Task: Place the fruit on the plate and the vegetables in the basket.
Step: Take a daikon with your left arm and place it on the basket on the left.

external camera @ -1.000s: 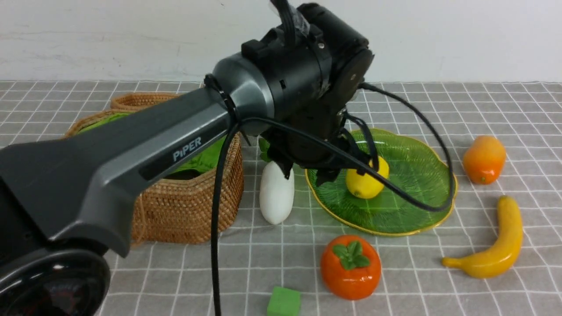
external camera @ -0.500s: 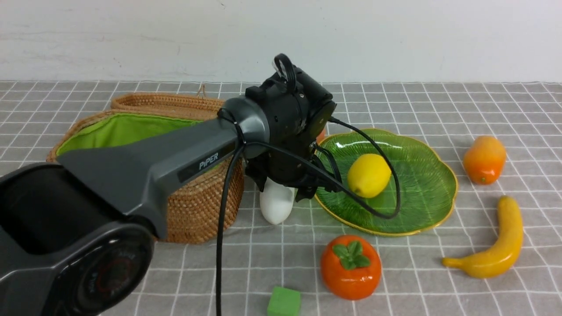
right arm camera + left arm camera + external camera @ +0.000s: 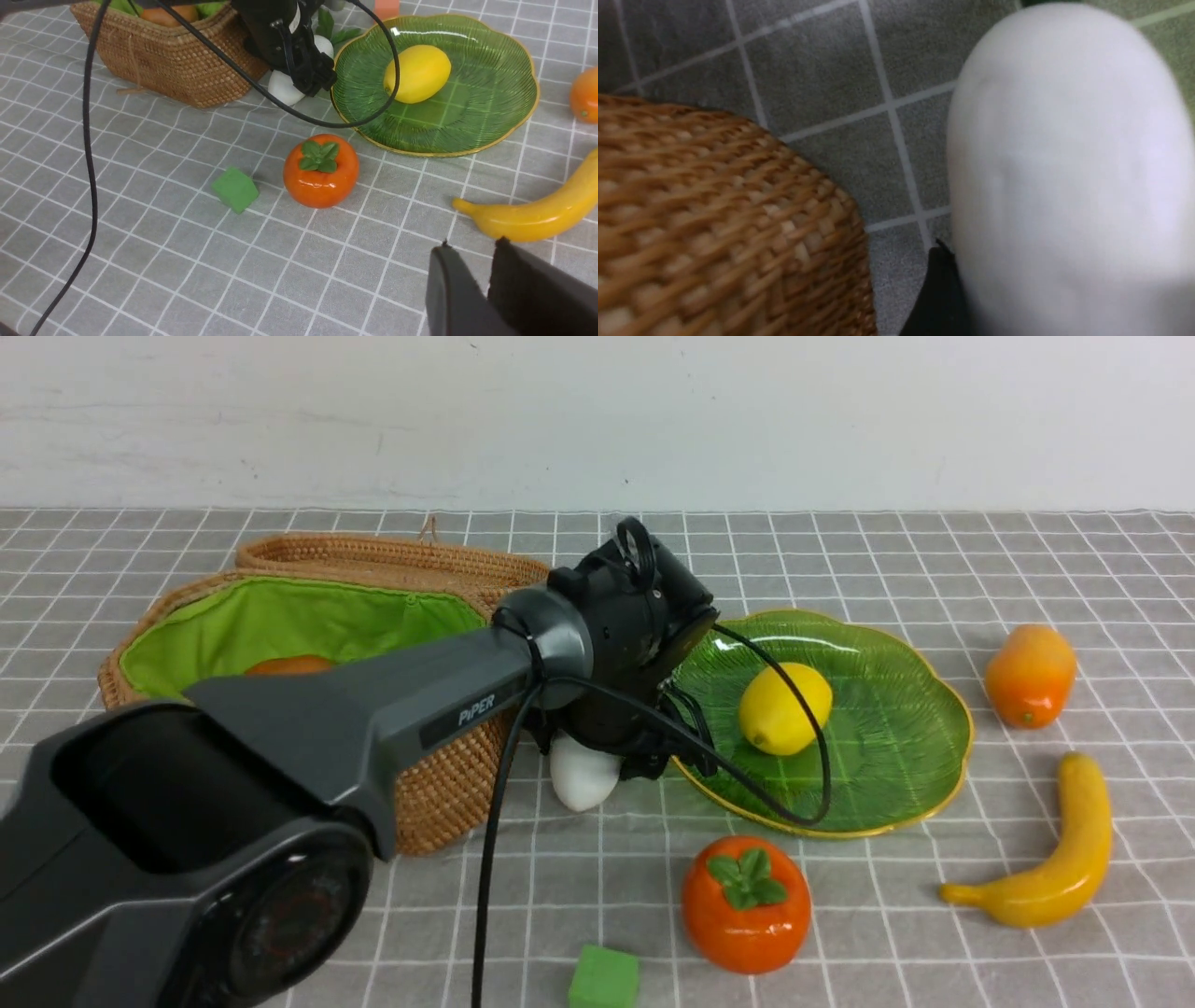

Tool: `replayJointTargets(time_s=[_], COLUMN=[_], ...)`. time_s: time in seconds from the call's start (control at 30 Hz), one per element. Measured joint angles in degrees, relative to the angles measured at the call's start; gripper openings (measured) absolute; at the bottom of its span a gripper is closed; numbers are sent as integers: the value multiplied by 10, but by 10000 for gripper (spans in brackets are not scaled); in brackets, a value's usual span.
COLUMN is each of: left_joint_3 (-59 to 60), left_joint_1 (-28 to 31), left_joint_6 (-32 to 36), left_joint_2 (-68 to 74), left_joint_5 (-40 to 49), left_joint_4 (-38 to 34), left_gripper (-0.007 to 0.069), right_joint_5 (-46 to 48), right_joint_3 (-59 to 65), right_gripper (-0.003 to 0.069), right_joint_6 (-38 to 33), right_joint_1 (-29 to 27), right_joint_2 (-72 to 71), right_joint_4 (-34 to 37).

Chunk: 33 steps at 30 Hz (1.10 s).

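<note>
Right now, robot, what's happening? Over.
Left gripper down on radish, grip unclear. Right gripper barely open, empty. Lemon on plate. Basket close beside radish.

Two small cubes on a grey checked cloth, with a white wall behind.
The cloth (image 3: 934, 943) covers the whole counter, grey with thin white lines crossing in a grid of squares, and it runs back to a plain white wall (image 3: 840, 420) marked with a few faint scuffs. A small green cube (image 3: 604, 980) sits on the cloth at the near edge of the front view, turned only slightly off the grid. A small orange cube (image 3: 387, 6) sits farther back, seen only in the right wrist view and cut off by the frame edge.
</note>
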Motion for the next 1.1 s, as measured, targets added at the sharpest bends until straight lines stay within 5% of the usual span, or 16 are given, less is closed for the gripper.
replayJointTargets(time_s=[0.53,0.8,1.0,1.1], left_joint_3=[-87,-76,53,137], left_joint_1=[-37,-49,51,126], left_joint_6=[27,208,446,618], left_joint_2=[-56,-222,-353,-384], left_joint_5=[110,124,124,123], left_joint_4=[-10,-36,-94,-125], left_gripper=[521,521,521,521], right_joint_5=[1,-1,-12,-20], right_joint_3=[0,0,0,0], right_gripper=[143,143,139,139], right_joint_6=[-2,-2,-3,-4], right_joint_1=[0,0,0,0], right_joint_2=[0,0,0,0], right_joint_4=[0,0,0,0])
